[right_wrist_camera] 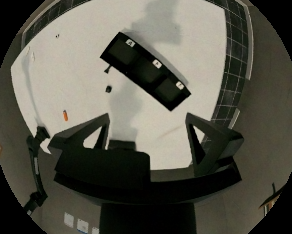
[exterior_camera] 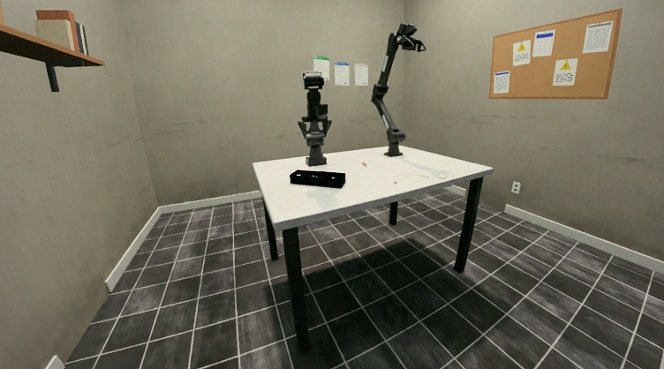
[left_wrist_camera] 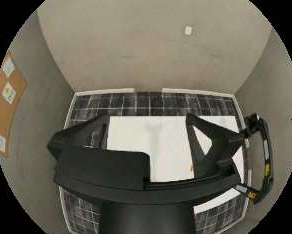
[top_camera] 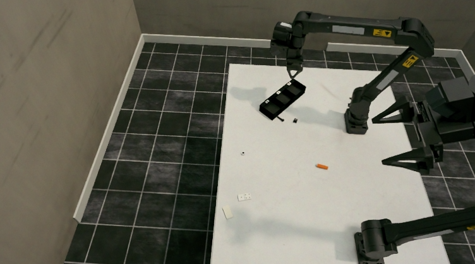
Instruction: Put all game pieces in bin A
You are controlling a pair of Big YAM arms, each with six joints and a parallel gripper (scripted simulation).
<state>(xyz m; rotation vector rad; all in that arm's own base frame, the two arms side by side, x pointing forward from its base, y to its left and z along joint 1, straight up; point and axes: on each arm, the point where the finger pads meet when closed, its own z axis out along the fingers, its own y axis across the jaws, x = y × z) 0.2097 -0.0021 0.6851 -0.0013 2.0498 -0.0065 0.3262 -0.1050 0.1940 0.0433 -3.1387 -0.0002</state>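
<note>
Bins (top_camera: 289, 105) (exterior_camera: 318, 181) (right_wrist_camera: 136, 80) sit flat, three joined in one block, slanted in the upper middle of the top view. Labels too small to read surely, so can't say which is A.

Right gripper (top_camera: 292, 76) (exterior_camera: 315, 123) (right_wrist_camera: 148, 115) wide, nothing in it, above the table by the block's upper end; probably parked there to give its camera a look at labels and layout. Left gripper (top_camera: 377, 141) (exterior_camera: 423, 47) (left_wrist_camera: 148, 115) also wide, nothing held, raised at right of frame, likely kept back so the arms don't clash.

Domino (top_camera: 244, 196) (exterior_camera: 424, 176) (right_wrist_camera: 33, 56) lies lower left, outside the bins, dots up; likely game piece. Pale card (top_camera: 227, 211) (exterior_camera: 441, 176) just beside it, type unclear. Small white piece (top_camera: 242, 153) (exterior_camera: 396, 182) (right_wrist_camera: 57, 35) left of centre, maybe a die. Dark cube (top_camera: 295, 120) (right_wrist_camera: 108, 89) near the block, could be another die. Dark pin (top_camera: 281, 119) (right_wrist_camera: 108, 69) at the block's lower end, identity unclear. Orange marker (top_camera: 321, 166) (exterior_camera: 364, 164) (left_wrist_camera: 192, 168) (right_wrist_camera: 65, 115) right of centre, likely no game piece, fine outside.
</note>
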